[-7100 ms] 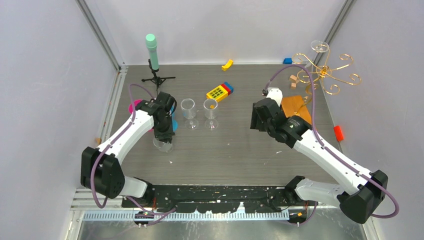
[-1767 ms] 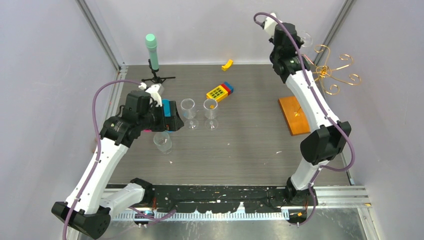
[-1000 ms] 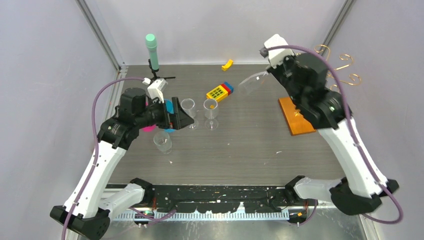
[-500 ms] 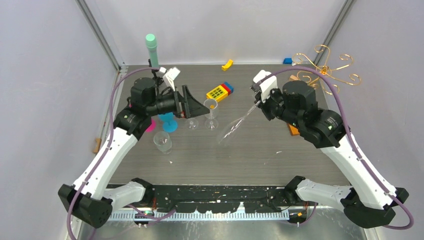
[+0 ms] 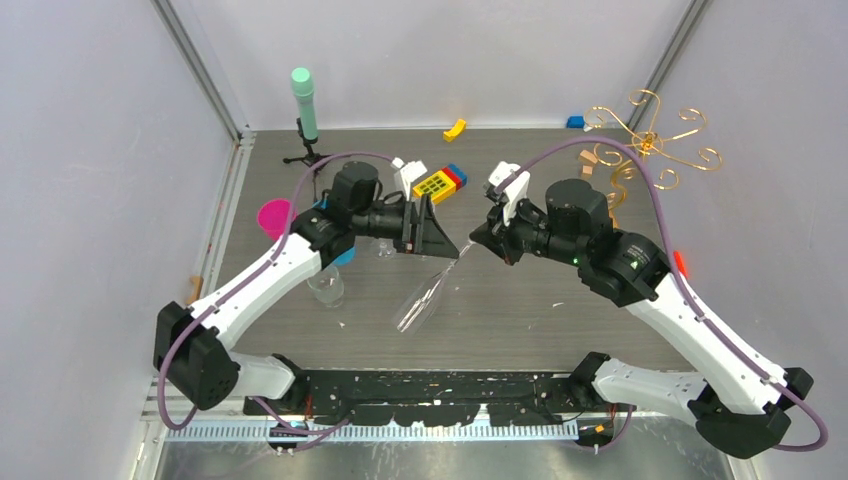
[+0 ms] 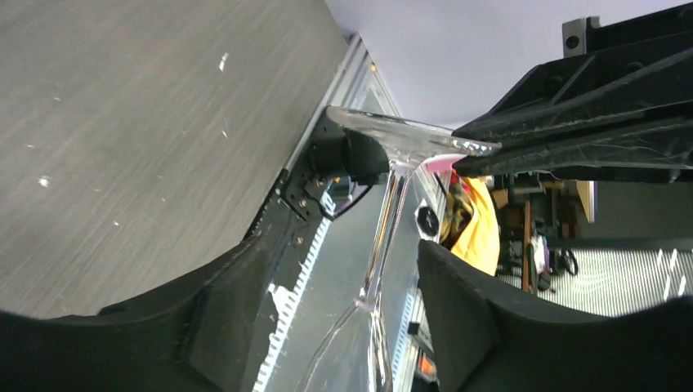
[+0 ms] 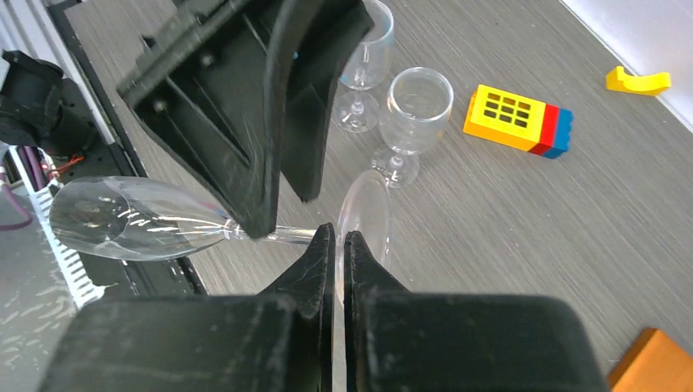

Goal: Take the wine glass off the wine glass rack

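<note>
- Gold wire curls of the rack (image 5: 648,143) are seen at the far right of the worktop (image 5: 520,315), well apart from the glass (image 5: 418,300).
- The rack's orange-brown base (image 7: 654,359) is seen only as a corner in the right wrist view.
- The glass is held in the air above the middle of the worktop, between the two hands. It lies nearly on its side, with the bowl pointed toward the near edge.
- The right hand (image 7: 337,237) is pressed together on the rim of the glass's foot, so the disc is pinched edge-on between the fingertips.
- The left hand (image 5: 422,230) is spread, with its fingers (image 7: 237,139) set on either side of the stem just below the foot.
- In the left wrist view a gap is seen between the stem and each finger.
- Two stemmed glasses (image 7: 421,98) (image 7: 372,49) are stood upright side by side on the worktop beneath the left hand.
- A yellow block (image 7: 511,114) with a red and blue end is laid flat just beyond them.
- A pink cup (image 5: 272,215) is seen beside the left arm.
</note>
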You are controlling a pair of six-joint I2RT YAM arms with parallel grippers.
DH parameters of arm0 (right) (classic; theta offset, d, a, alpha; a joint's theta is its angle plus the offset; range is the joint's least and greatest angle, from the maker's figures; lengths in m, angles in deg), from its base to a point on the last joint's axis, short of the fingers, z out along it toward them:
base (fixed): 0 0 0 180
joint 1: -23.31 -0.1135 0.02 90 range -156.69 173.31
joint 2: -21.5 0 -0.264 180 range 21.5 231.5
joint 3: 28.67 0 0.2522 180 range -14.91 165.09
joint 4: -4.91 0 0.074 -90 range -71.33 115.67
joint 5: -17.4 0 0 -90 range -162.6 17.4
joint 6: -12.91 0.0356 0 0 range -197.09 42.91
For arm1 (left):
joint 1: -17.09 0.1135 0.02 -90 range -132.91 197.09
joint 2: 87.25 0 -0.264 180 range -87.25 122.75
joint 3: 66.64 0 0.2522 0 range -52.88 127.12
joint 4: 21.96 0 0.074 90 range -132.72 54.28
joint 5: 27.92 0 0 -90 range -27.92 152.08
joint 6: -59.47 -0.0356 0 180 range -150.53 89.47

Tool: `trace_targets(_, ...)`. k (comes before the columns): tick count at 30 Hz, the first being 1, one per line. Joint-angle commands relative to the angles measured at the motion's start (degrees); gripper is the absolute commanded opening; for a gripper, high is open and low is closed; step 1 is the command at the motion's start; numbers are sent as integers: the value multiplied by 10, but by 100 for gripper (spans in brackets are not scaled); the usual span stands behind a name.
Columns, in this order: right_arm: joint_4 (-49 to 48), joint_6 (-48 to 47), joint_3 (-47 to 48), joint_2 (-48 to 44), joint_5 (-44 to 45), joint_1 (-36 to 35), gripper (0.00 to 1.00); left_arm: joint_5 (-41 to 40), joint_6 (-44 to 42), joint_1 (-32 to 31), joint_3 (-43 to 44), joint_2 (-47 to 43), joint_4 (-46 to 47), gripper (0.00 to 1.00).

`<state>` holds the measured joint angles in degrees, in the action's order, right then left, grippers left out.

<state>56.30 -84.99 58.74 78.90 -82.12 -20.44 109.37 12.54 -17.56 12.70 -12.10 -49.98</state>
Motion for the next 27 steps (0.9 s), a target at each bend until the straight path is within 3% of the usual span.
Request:
trace_targets(1,-79,39,-7,-10,-21,-8,0,44,18,-21,5,9,38,63)
trace_targets(9,-104,55,-17,0,-31,-11,0,73,48,-42,-10,16,71,36)
trace_targets(13,-113,62,-20,6,-31,-11,0,80,47,-42,-19,6,71,0)
trace_targets(15,-117,67,-21,9,-26,-11,1,69,47,-42,-21,-1,71,0)
trace_targets(16,-119,73,-21,11,-22,-11,5,60,47,-42,-21,-5,69,0)
trace_targets(17,-119,75,-20,14,-9,-11,22,48,47,-42,-18,-9,63,0)
trace_targets(19,-118,78,-21,16,25,-11,40,11,36,-41,0,-16,31,0)
trace_targets(20,-117,78,-20,16,39,-11,56,-12,27,-40,16,-19,7,0)
trace_targets(22,-116,93,-20,12,74,-11,64,-70,6,-36,53,-23,-44,0)
trace_targets(27,-168,150,-40,-10,127,-11,69,-210,-15,-23,146,-29,-110,0)
